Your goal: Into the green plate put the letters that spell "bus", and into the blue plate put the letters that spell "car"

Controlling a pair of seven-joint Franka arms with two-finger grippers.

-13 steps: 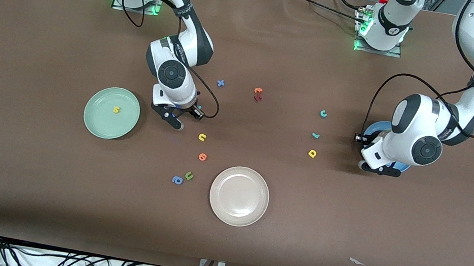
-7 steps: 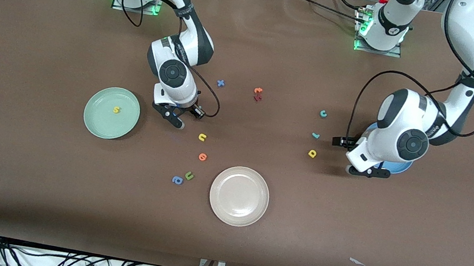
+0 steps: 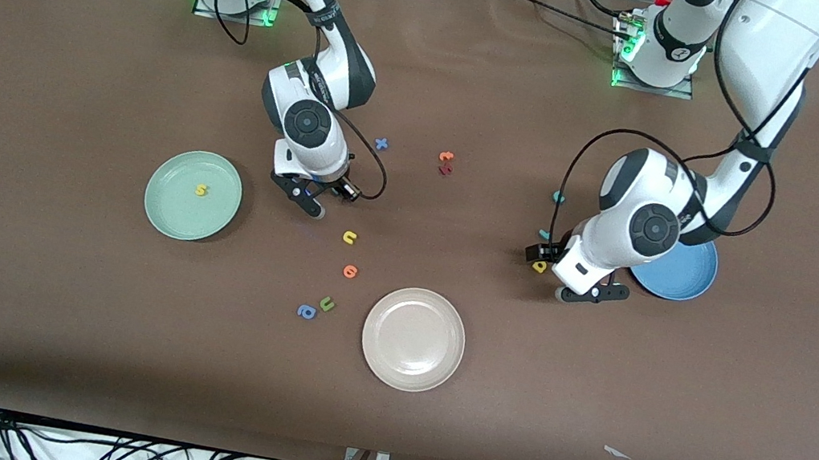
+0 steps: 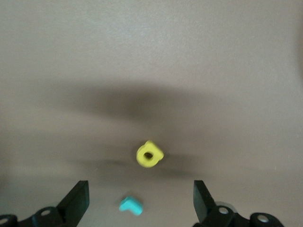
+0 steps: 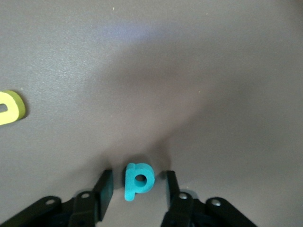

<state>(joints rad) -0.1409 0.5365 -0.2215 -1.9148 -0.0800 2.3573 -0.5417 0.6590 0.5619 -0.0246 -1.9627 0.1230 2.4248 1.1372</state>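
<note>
My right gripper (image 5: pixel 138 177) is low over the table beside the green plate (image 3: pixel 172 215). Its jaws stand open on either side of the teal "b" (image 5: pixel 138 180), with a narrow gap on each side. A yellow "s" (image 3: pixel 201 190) lies in that plate, and the yellow "u" (image 3: pixel 349 236) lies on the table close by. My left gripper (image 4: pixel 140 190) is wide open over the pale-teal "r" (image 4: pixel 131 205), with the yellow "a" (image 4: pixel 149 154) next to it. The teal "c" (image 3: pixel 558 197) lies on the table. Beside the left arm sits the blue plate (image 3: pixel 687 275).
A cream-white plate (image 3: pixel 413 339) sits nearest the front camera. Near it lie an orange letter (image 3: pixel 350 271), an olive "u" (image 3: pixel 326 304) and a blue "a" (image 3: pixel 305 312). A blue "x" (image 3: pixel 382 144), an orange letter (image 3: pixel 446 157) and a dark-red one (image 3: pixel 444 170) lie mid-table.
The left arm swung from over the blue plate toward mid-table, over the "r" and "a", and its jaws opened. The right gripper's jaws narrowed around the "b".
</note>
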